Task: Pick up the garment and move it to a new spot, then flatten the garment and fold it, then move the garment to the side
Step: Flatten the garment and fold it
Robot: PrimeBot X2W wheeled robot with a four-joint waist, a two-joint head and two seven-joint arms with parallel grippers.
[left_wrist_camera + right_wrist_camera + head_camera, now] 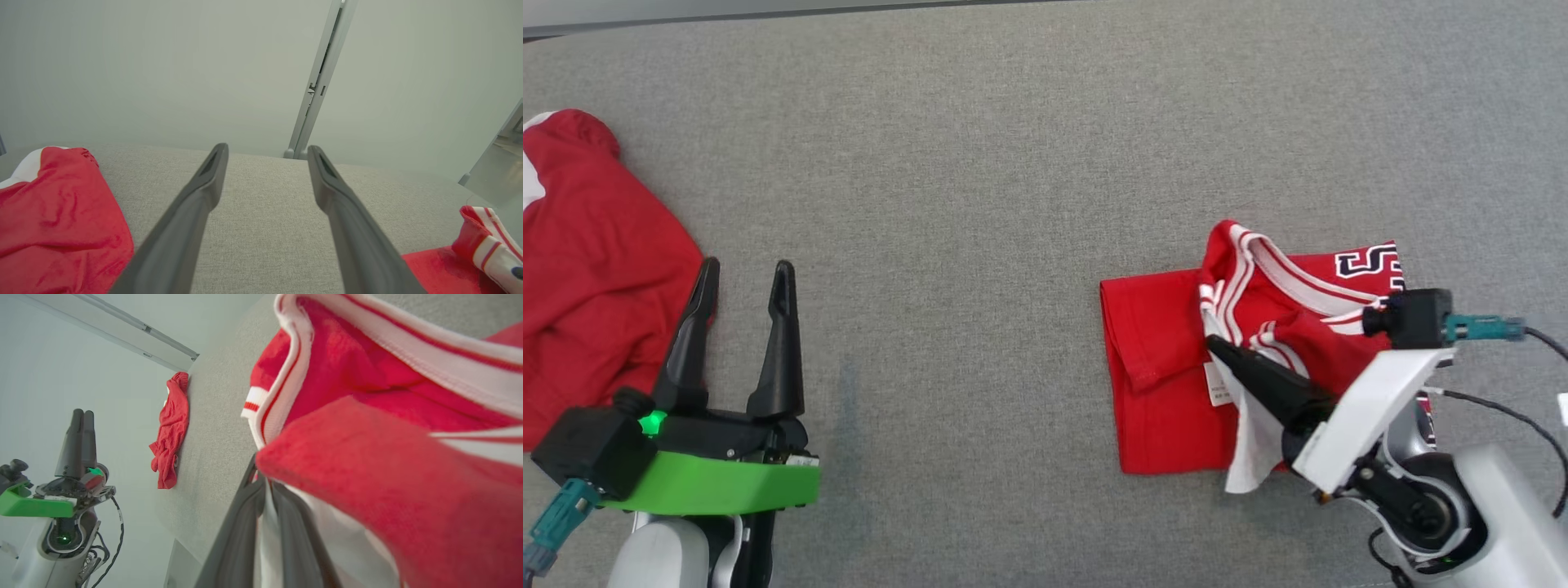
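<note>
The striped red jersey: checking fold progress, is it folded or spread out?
Folded, untidily: the jersey lies doubled into a compact block, its collar bunched up, the right gripper shut on its fabric.

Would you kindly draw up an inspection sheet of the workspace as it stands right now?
Surface: grey fabric tabletop, a faint darker streak just right of the left gripper.
Job's things: red striped jersey, folded, on the robot's right, collar end rumpled on top.
Clutter: second red garment, crumpled at the left edge.
Grippers: left gripper open, holding nothing, next to the second red garment; right gripper shut on a white layer of the jersey.
Cables: black cable with a teal plug at the right wrist camera, off the cloth.
Surroundings: pale wall and a metal post beyond the tabletop.
</note>
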